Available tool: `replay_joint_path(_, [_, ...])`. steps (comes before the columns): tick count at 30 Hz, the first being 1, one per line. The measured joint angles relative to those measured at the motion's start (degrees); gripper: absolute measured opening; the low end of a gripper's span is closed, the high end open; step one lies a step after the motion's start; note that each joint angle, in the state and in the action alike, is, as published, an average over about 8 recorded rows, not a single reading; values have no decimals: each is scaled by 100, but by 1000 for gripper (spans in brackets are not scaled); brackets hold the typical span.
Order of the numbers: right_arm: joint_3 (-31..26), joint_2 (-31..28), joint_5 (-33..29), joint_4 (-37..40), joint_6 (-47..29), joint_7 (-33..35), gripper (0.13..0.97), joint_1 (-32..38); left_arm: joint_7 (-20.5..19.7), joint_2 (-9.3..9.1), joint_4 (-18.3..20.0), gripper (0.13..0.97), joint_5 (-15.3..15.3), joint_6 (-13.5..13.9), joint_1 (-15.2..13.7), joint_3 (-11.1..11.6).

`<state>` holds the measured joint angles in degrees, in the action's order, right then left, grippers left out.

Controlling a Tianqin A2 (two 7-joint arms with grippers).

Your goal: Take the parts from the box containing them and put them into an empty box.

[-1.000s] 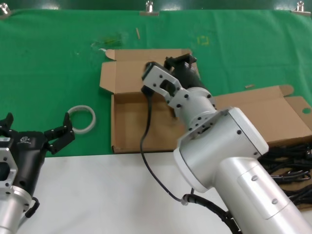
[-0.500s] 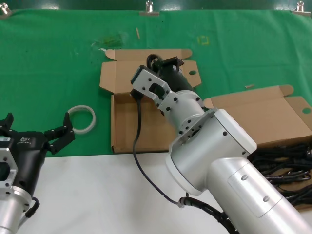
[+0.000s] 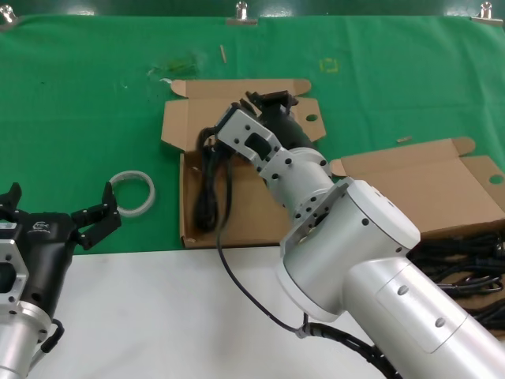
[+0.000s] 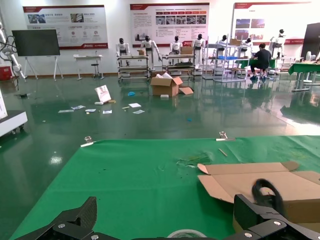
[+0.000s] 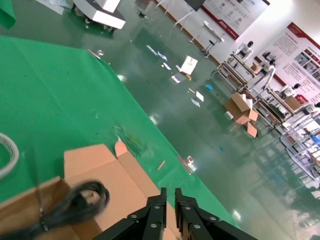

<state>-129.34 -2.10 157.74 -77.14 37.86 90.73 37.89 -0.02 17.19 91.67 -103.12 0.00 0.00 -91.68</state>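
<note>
My right gripper [image 3: 267, 101] hovered over the squarer box [image 3: 197, 207], fingers pinched together with nothing in them. One cable bundle [image 3: 210, 188] lay inside along its left wall; the rest [image 3: 465, 272] sat in the wider box [image 3: 430, 189]. Left gripper [image 3: 55, 215] idled wide open near the white ring [image 3: 131, 193]. No readable writing on either box.

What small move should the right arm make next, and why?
Probably draw the right gripper back toward the wide box: its fingers look shut on nothing, one cable lies in the square box, more cables wait at right. The left gripper idles near the ring.
</note>
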Motion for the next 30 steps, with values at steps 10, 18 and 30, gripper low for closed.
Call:
replay_joint_path(10, [0,-156,0,1,0,-1,240,0,0,0,0,965,0,0,0,0])
replay_joint_path(18, [8,-182,-13,-2,-9,-20,365,-9,0,0,0,965,0,0,0,0])
replay_joint_path(30, [383,-182,-554,-147,-384,-919,642,-386,0,0,0,965,0,0,0,0])
